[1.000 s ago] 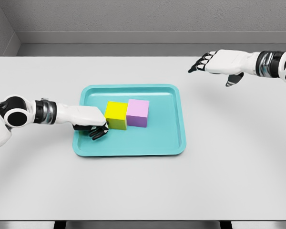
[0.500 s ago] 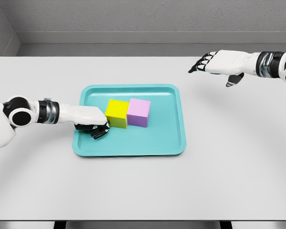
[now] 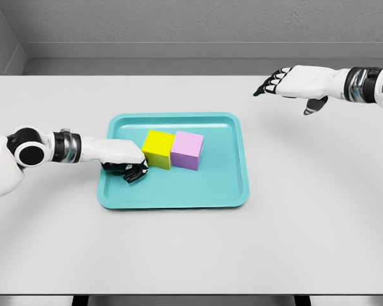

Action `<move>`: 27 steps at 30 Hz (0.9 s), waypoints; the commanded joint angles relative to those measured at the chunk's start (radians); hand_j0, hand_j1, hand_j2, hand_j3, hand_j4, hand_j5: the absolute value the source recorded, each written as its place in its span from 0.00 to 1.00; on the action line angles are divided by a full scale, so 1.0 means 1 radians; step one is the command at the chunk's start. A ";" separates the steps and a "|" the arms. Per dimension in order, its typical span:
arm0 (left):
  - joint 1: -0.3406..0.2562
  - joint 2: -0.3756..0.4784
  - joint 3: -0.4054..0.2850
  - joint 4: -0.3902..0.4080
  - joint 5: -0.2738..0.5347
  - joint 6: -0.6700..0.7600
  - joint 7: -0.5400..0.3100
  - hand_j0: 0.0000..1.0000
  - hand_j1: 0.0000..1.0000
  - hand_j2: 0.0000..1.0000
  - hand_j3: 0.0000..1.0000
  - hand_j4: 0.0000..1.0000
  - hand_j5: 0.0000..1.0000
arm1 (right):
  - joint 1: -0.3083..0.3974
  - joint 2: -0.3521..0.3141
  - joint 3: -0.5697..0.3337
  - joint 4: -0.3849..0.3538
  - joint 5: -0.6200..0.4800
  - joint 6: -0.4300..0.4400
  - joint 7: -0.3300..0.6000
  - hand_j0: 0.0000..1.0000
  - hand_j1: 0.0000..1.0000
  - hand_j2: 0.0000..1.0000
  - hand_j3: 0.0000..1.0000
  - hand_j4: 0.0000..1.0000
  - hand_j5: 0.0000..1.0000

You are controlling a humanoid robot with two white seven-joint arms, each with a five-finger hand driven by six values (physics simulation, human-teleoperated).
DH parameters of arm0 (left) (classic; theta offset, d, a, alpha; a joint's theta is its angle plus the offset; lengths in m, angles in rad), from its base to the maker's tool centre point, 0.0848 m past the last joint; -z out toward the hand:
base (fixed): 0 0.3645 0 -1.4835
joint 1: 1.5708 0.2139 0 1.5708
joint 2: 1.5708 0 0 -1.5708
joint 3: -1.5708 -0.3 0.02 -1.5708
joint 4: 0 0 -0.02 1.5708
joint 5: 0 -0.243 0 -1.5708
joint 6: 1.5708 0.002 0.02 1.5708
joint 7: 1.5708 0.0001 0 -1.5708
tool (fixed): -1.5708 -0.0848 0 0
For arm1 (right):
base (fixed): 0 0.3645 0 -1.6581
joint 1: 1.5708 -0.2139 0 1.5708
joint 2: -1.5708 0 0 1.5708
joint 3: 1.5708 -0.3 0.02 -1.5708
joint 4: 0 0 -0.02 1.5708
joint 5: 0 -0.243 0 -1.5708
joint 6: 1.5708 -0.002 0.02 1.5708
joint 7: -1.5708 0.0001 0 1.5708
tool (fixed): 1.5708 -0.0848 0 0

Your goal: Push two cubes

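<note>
Head view: a teal tray (image 3: 230,191) lies on the white tabletop (image 3: 191,248), and inside it sit a yellow cube (image 3: 158,148) and a pink cube (image 3: 187,150), side by side and touching, the yellow one on the left. The left hand (image 3: 124,162) reaches in over the tray's left rim, its white back up and its dark fingers (image 3: 135,172) curled under, holding nothing; the knuckle end presses against the yellow cube's left face.

Compared with a second ago, the left hand has travelled a little to the right and slightly toward the far side of the tray. The two cubes have shifted with it: both now sit a bit further right and a bit further back, and the pair remains joined face to face. The yellow cube looks turned slightly, its near corner pointing more toward the hand than before. The tray itself lies in the same spot.

The right hand (image 3: 287,81) hovers well apart from the tray above the far right of the tabletop, palm down, fingers loosely extended and holding nothing; its pose is nearly unchanged across the frames.
</note>
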 commanded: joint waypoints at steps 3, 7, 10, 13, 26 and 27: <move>-0.003 -0.002 0.000 0.006 0.004 0.001 -0.001 0.00 0.00 0.00 0.00 0.00 0.00 | 0.000 -0.002 -0.001 0.000 -0.005 0.003 0.000 1.00 1.00 1.00 1.00 1.00 1.00; -0.003 -0.013 0.000 0.023 0.004 0.001 -0.001 0.00 0.00 0.00 0.00 0.00 0.00 | 0.000 -0.002 -0.001 0.000 -0.005 0.003 0.000 1.00 1.00 1.00 1.00 1.00 1.00; -0.005 -0.016 0.000 0.035 0.004 0.001 -0.001 0.00 0.00 0.00 0.00 0.00 0.00 | 0.000 -0.003 -0.002 0.000 -0.004 0.003 0.000 1.00 1.00 1.00 1.00 1.00 1.00; -0.006 -0.017 0.000 0.035 0.004 0.001 -0.001 0.00 0.00 0.00 0.00 0.00 0.00 | 0.000 -0.003 -0.002 0.000 -0.004 0.003 0.000 1.00 1.00 1.00 1.00 1.00 1.00; -0.018 -0.025 0.000 0.040 0.003 0.001 -0.001 0.00 0.00 0.00 0.00 0.00 0.00 | -0.005 -0.017 -0.002 0.000 -0.005 0.003 0.000 1.00 1.00 1.00 1.00 1.00 1.00; -0.018 -0.025 0.000 0.040 0.001 0.001 -0.001 0.00 0.00 0.00 0.00 0.00 0.00 | -0.005 -0.017 -0.002 0.000 -0.005 0.003 0.000 1.00 1.00 1.00 1.00 1.00 1.00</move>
